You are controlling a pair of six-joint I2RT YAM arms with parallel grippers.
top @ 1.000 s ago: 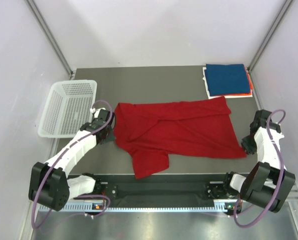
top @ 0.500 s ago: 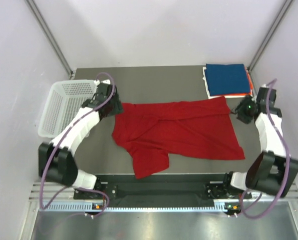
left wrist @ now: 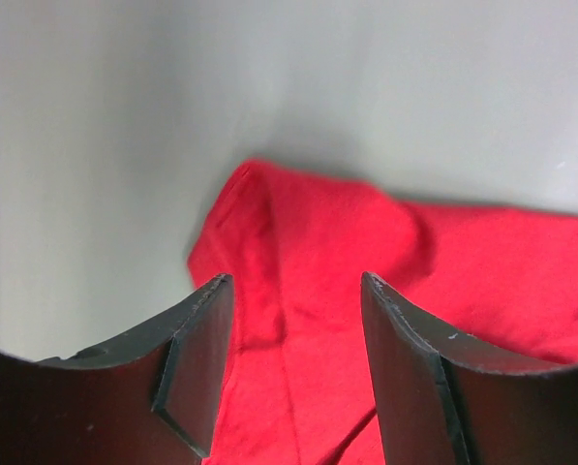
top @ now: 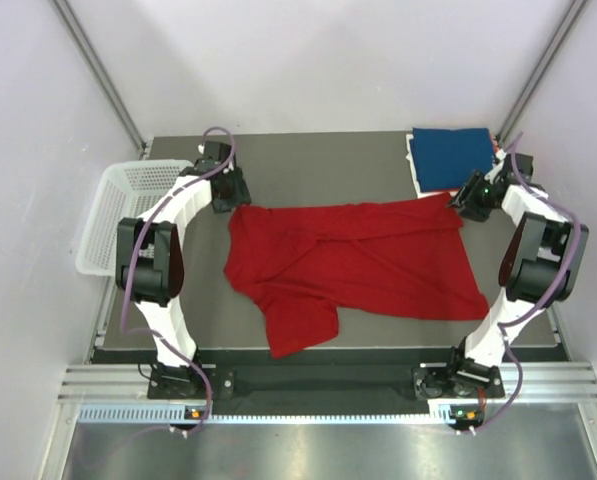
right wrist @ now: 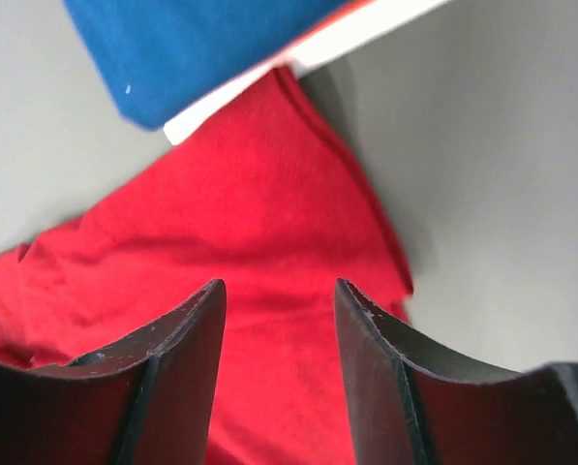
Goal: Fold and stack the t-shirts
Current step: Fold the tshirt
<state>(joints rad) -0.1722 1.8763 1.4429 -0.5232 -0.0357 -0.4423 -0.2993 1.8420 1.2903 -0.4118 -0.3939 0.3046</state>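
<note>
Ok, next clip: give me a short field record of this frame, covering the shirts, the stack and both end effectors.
red t-shirt: spread out on the table, creased, partly folded
folded stack: far right corner, blue t-shirt on top, white edge beneath
left end effector: open, over the red shirt's far left corner, holding nothing
right end effector: open, over its far right corner, next to the stack
basket: white mesh, at the table's left edge

Left end effector (left wrist: 293, 291), right end effector (right wrist: 279, 291) moved to far corners of red t-shirt (top: 358, 260), jaws widened.
</note>
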